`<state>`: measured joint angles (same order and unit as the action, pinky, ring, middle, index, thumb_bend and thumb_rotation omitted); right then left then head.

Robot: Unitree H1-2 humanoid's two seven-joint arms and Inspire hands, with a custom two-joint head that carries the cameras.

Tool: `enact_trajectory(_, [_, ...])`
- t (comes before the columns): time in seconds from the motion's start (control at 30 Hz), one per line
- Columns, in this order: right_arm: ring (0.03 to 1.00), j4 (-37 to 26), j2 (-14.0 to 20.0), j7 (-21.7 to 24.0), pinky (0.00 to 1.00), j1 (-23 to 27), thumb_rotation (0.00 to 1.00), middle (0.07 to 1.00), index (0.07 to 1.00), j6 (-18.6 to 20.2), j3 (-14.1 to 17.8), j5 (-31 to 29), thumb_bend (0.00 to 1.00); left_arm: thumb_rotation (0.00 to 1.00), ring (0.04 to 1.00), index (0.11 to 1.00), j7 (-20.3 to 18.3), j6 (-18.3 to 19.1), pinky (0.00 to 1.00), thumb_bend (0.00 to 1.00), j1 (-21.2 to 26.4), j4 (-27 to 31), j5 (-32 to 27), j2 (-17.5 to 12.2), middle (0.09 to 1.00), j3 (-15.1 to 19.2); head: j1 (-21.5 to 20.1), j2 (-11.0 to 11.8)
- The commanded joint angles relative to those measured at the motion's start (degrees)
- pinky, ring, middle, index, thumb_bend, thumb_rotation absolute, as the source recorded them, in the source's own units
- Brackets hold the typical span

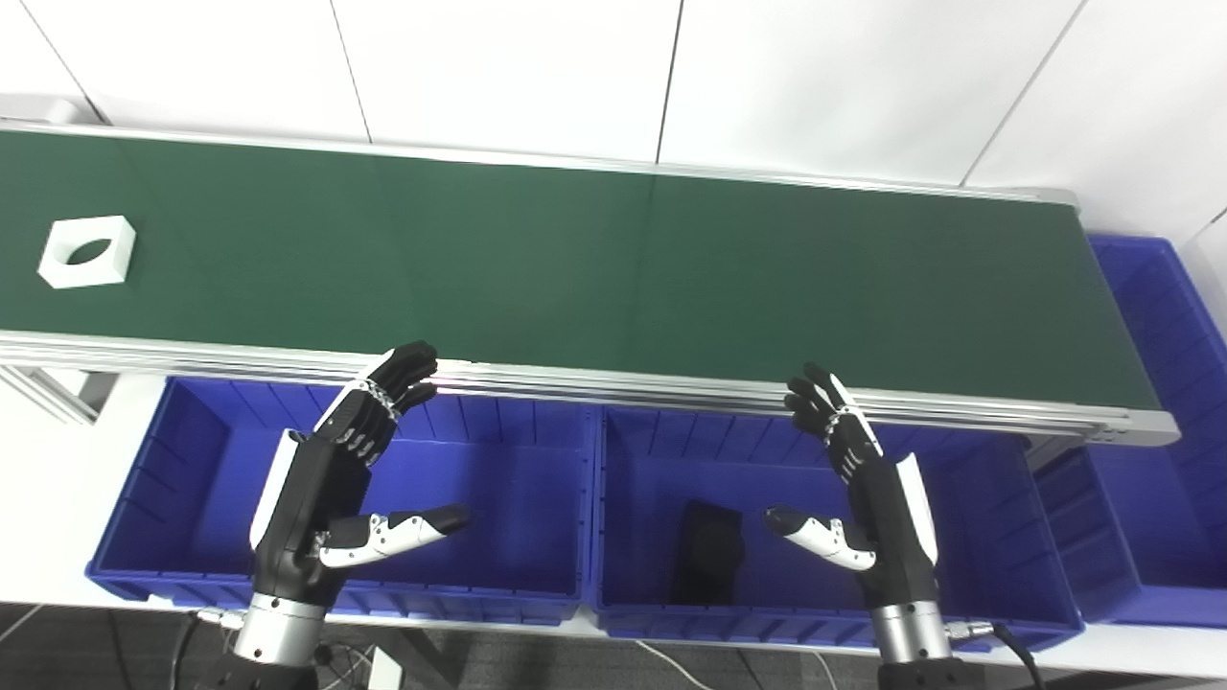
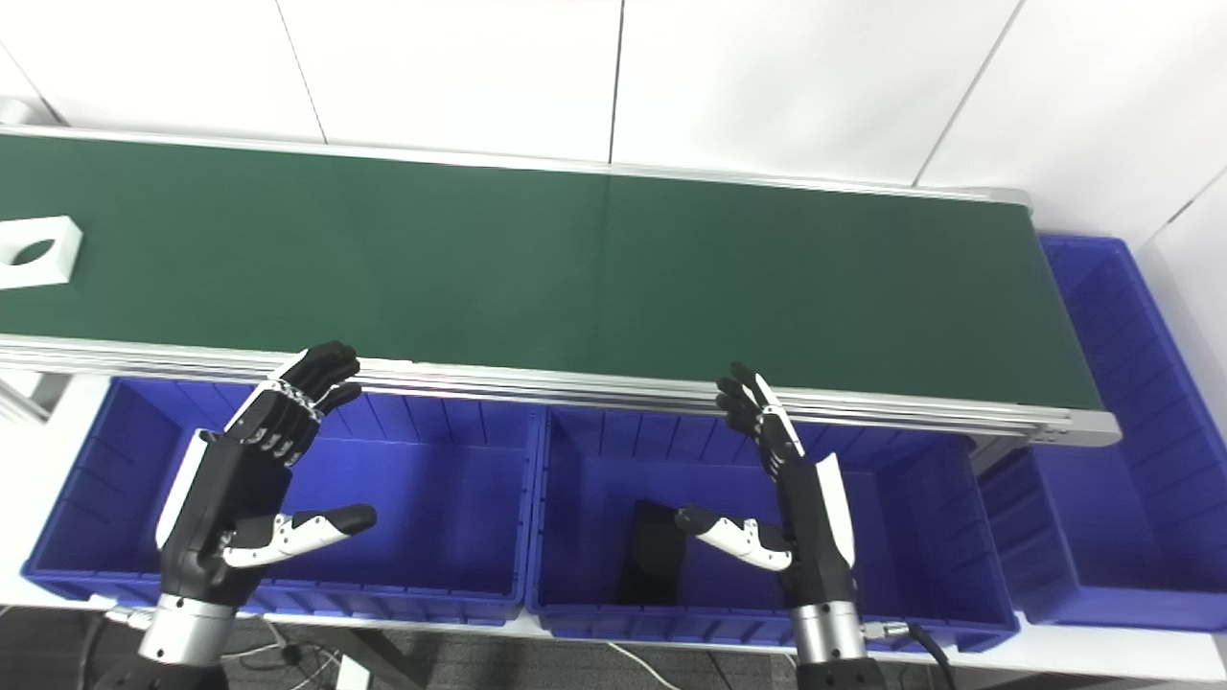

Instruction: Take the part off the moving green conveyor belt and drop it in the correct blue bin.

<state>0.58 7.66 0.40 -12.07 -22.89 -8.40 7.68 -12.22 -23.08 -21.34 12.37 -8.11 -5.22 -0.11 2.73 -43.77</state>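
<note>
White part [image 1: 86, 251], a blocky hex-like piece with a round hole through it, sits on the green conveyor belt [image 1: 613, 268] at its far left end, well apart from both hands. Not picked yet, so the task reads as barely started for this piece.

Left hand [image 1: 331, 479] hovers over the left blue bin [image 1: 173, 460], palm turned inward, fingers [image 1: 398, 376] close together and reaching up to the near rail of the belt, thumb out to the side; it holds nothing. Right hand [image 1: 868, 489] hovers over the middle blue bin [image 1: 968, 498], mirror pose, fingers close together and empty.

Middle bin already holds a dark part [image 1: 707, 551] lying on its floor, so one earlier sort looks done. Left bin looks empty as far as visible. A third blue bin [image 1: 1160, 316] sits at the right end of the belt; nothing seen inside it.

Left to do, judged from the layout: wait for the white part to ride toward the hands, grasp it off the belt, choose the bin, release. Left hand is the nearer one. Which bin is correct cannot be told from the views.
</note>
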Motion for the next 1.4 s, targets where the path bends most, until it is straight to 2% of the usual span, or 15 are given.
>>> enact_trajectory(0.0, [0.862, -0.9, 0.1, 0.5, 0.84, 0.1, 0.54, 0.884, 0.929, -3.5, 0.0, -0.5, 0.90, 0.18, 0.892, 0.851, 0.0, -1.9, 0.87, 0.77, 0.0, 0.2, -0.7, -0.3, 0.884, -0.4, 0.0, 0.1])
enact_trajectory(0.67, [0.875, 0.0, -0.6, 0.1, 0.85, 0.1, 0.50, 0.888, 0.930, -3.8, -0.2, 0.9, 0.88, 0.21, 0.880, 0.845, 0.8, -2.4, 0.87, 0.79, 1.4, -1.8, 1.3, -0.8, 0.871, 0.3, -1.0, 1.2])
enact_trajectory(0.77, [0.873, 0.2, -0.3, 0.1, 0.85, 0.2, 0.50, 0.889, 0.929, -3.9, -0.1, 0.7, 0.88, 0.20, 0.886, 0.841, 0.7, -2.4, 0.87, 0.78, 1.6, -2.2, 1.1, -0.6, 0.871, 0.0, 2.8, 1.8])
enact_trajectory(0.8, [0.875, 0.4, -0.1, 0.4, 0.86, 0.1, 0.50, 0.891, 0.930, -3.9, -0.1, 0.3, 0.88, 0.19, 0.886, 0.841, 0.7, -2.6, 0.87, 0.78, 1.7, -2.4, 1.5, -0.4, 0.871, -0.2, 7.0, 2.6])
enact_trajectory(0.83, [0.879, 0.4, 0.2, 0.7, 0.87, 0.0, 0.50, 0.895, 0.935, -3.9, 0.0, -0.1, 0.88, 0.20, 0.887, 0.841, 0.8, -2.8, 0.86, 0.78, 1.7, -2.5, 2.0, -0.1, 0.870, -0.4, 7.8, 2.8])
enact_trajectory(0.9, [0.889, 0.3, 1.0, 1.5, 0.88, -0.2, 0.49, 0.905, 0.948, -3.8, 0.1, -1.6, 0.87, 0.19, 0.881, 0.839, 0.8, -3.1, 0.85, 0.77, 1.8, -2.8, 2.7, 0.5, 0.868, -1.0, 12.8, 4.3])
enact_trajectory(0.93, [0.891, 0.6, 1.5, 1.8, 0.88, -0.2, 0.49, 0.908, 0.952, -3.9, 0.3, -2.4, 0.87, 0.19, 0.881, 0.839, 1.0, -3.4, 0.84, 0.77, 1.8, -3.0, 3.3, 1.1, 0.868, -1.4, 17.3, 6.2])
enact_trajectory(0.97, [0.890, 0.7, 1.8, 2.1, 0.88, -0.2, 0.49, 0.908, 0.953, -4.0, 0.4, -2.9, 0.86, 0.19, 0.879, 0.836, 1.1, -3.5, 0.84, 0.77, 1.8, -3.2, 3.7, 1.4, 0.866, -1.7, 17.3, 6.2])
enact_trajectory(1.0, [0.893, 0.9, 2.4, 2.1, 0.88, -0.1, 0.48, 0.912, 0.954, -4.0, 0.5, -3.0, 0.85, 0.19, 0.878, 0.834, 1.5, -3.6, 0.84, 0.78, 1.7, -3.3, 4.6, 2.2, 0.865, -2.3, 21.4, 8.3])
enact_trajectory(1.03, [0.897, 1.0, 2.8, 2.0, 0.88, -0.1, 0.48, 0.917, 0.956, -4.0, 0.5, -3.1, 0.84, 0.19, 0.877, 0.832, 1.8, -3.6, 0.84, 0.78, 1.7, -3.4, 5.3, 2.7, 0.863, -2.6, 21.4, 8.3])
enact_trajectory(1.07, [0.897, 1.2, 3.3, 1.6, 0.88, 0.0, 0.48, 0.917, 0.956, -4.0, 0.4, -2.4, 0.83, 0.19, 0.877, 0.831, 2.1, -3.7, 0.84, 0.79, 1.6, -3.6, 5.7, 3.5, 0.863, -3.1, 23.5, 9.8])
enact_trajectory(1.2, [0.902, 2.7, 4.0, 2.1, 0.89, -0.1, 0.50, 0.909, 0.958, -4.0, -0.1, -2.6, 0.79, 0.22, 0.869, 0.831, 3.8, -3.8, 0.83, 0.83, 1.2, -3.8, 8.5, 5.5, 0.860, -3.7, 25.0, 11.9])
enact_trajectory(1.37, [0.904, 3.2, 3.9, 3.0, 0.89, -0.1, 0.46, 0.914, 0.961, -3.9, -0.4, -3.5, 0.79, 0.22, 0.862, 0.833, 5.4, -3.7, 0.82, 0.82, 0.3, -3.7, 10.2, 6.0, 0.860, -4.0, 22.8, 12.3])
